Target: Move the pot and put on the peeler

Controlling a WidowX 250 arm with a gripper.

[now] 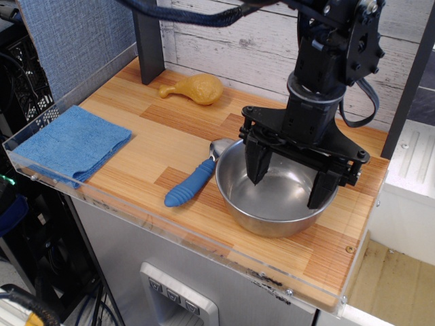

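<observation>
The shiny steel pot (272,207) stands on the wooden table at the front right. Its left rim touches or overlaps the silver head of the peeler (193,179), whose ribbed blue handle points to the front left. My gripper (289,175) hangs straight down over the pot, its jaws wide apart. The left finger (257,161) dips inside the pot near its left wall. The right finger (322,187) is at the pot's right rim. Nothing is held between them.
A yellow toy drumstick (194,88) lies at the back. A folded blue cloth (71,142) lies at the left. A clear plastic lip (170,238) runs along the table's front and left edges. A dark post (148,41) stands at the back left.
</observation>
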